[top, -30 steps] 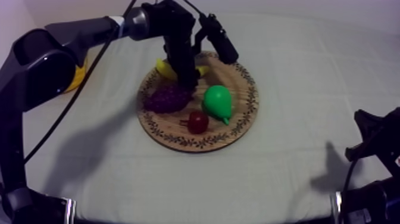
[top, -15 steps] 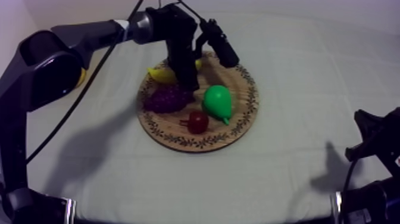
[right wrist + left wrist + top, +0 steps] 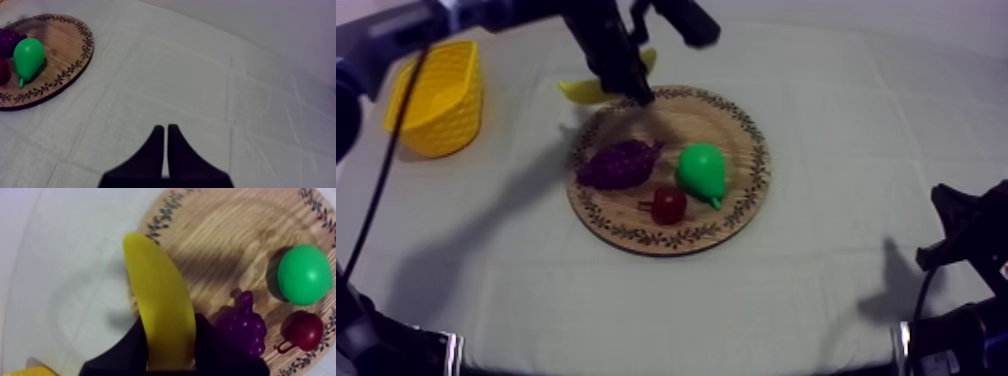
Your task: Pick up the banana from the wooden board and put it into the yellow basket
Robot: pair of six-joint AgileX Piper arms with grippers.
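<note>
Left tool (image 3: 170,338) — clamped round banana (image 3: 159,295) — at board (image 3: 225,248) rim; right tool (image 3: 166,129) closed, empty.

Left arm (image 3: 596,35) dark grey to black, smooth rounded links. Right arm (image 3: 966,235) black, angular outline. Right gripper (image 3: 166,129): two matte black fingers, tapering to blunt tips.

No text, label, brand, number or sign can be read on anything here. The pattern round the rim of the board (image 3: 681,118) seems to be leaves and sprigs rather than letters, as far as the views allow.
</note>
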